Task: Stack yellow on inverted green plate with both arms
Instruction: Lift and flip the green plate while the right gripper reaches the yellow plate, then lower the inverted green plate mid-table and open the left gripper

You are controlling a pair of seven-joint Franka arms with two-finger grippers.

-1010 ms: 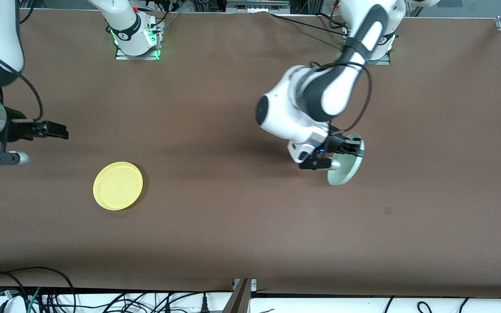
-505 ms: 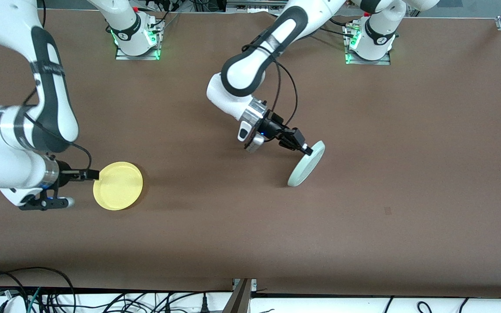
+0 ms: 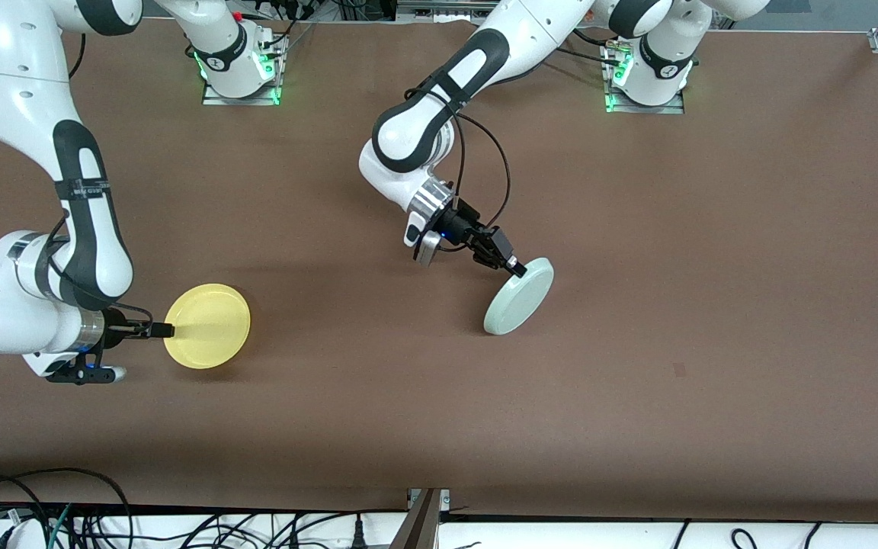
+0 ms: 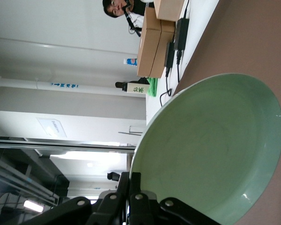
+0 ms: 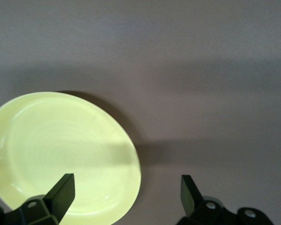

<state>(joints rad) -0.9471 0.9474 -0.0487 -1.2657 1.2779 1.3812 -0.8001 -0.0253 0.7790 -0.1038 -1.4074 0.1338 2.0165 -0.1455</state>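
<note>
The yellow plate [image 3: 207, 325] lies right side up on the brown table toward the right arm's end; it also shows in the right wrist view [image 5: 61, 145]. My right gripper [image 3: 167, 330] is low at that plate's rim, open wide [image 5: 126, 182], with one finger [image 5: 61, 190] over the plate and the other over bare table. The pale green plate [image 3: 519, 296] is tilted steeply on edge near the table's middle. My left gripper [image 3: 514, 266] is shut on its upper rim. In the left wrist view the green plate's hollow side [image 4: 210, 150] faces the camera, and the gripper [image 4: 136, 180] pinches the rim.
The two arm bases [image 3: 239, 72] [image 3: 646, 76] stand along the table's edge farthest from the front camera. Cables [image 3: 43, 511] hang below the nearest edge. A small dark mark [image 3: 680, 370] lies toward the left arm's end.
My left gripper carried the green plate toward the table's middle, still tilted on edge. My right arm came down from the table's end and brought its open gripper to the yellow plate's rim.
</note>
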